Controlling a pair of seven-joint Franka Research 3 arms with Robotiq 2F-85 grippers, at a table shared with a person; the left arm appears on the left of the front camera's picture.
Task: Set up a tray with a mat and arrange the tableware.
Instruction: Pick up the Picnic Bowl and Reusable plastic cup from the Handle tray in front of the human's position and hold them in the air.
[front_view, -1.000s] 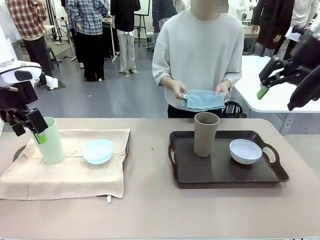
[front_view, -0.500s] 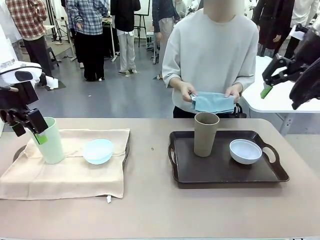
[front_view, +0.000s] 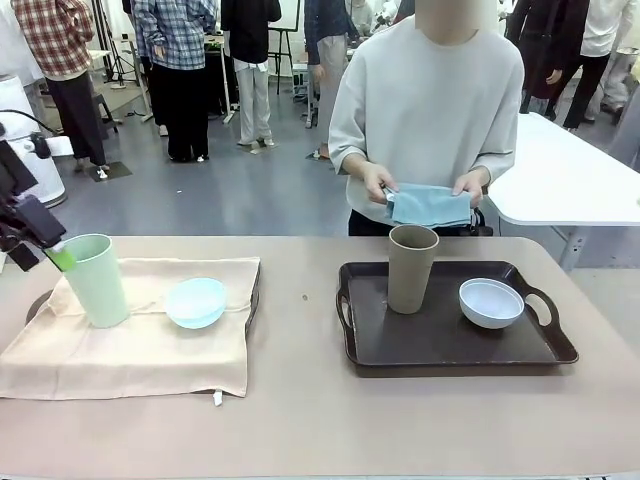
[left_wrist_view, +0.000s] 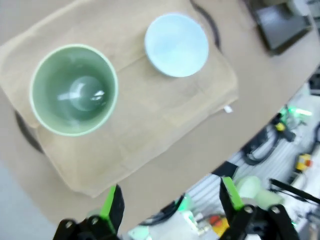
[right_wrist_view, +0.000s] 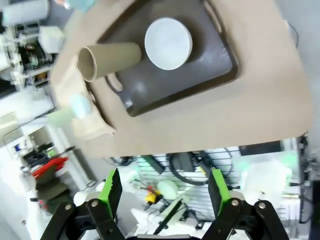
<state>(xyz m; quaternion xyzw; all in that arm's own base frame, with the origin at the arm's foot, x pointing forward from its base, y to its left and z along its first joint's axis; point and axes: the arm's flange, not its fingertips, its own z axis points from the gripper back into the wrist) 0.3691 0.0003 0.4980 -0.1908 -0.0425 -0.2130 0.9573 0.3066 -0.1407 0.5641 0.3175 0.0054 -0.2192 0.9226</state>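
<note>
Front looks across table (front_view: 300, 420); wrist cameras overhead (high, looking down)

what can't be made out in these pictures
Front view: left tray is mostly under the beige mat; only rim bits show.
Front view: blue cloth is folded up, its full shape hidden.
Right wrist view: pale green cup and light blue bowl are motion-blurred smears near the left edge.

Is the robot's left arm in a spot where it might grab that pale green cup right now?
Probably not. The left gripper hangs off to the side of the pale green cup with its jaws open and nothing between them. The light blue bowl sits apart to one side, out of the way.
</note>
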